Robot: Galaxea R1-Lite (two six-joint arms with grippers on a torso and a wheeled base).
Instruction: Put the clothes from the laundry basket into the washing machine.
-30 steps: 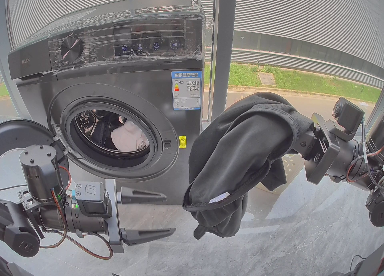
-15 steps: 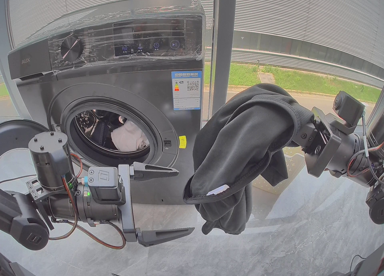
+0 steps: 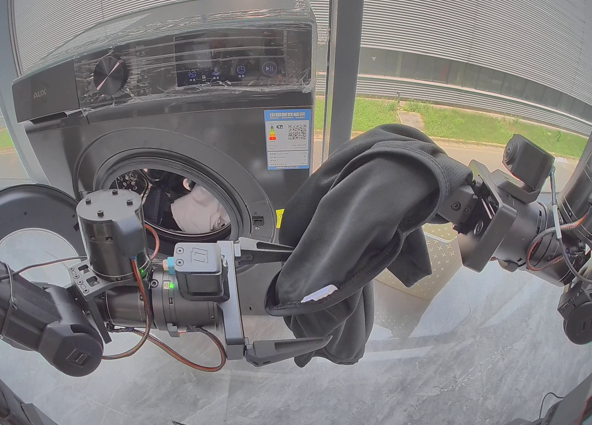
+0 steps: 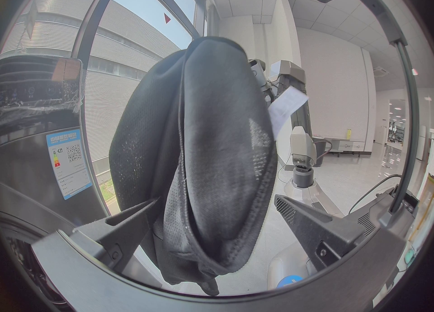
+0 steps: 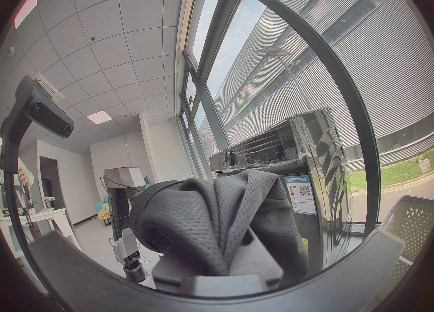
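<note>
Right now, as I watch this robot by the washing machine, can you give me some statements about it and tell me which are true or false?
1. The right hand grips a dark mesh garment. True.
2. The left hand is clenched shut. False: it is open, with the garment hanging between its fingers.
3. The washing machine door is closed. False: it stands open.
4. A white garment lies inside the drum. True.
</note>
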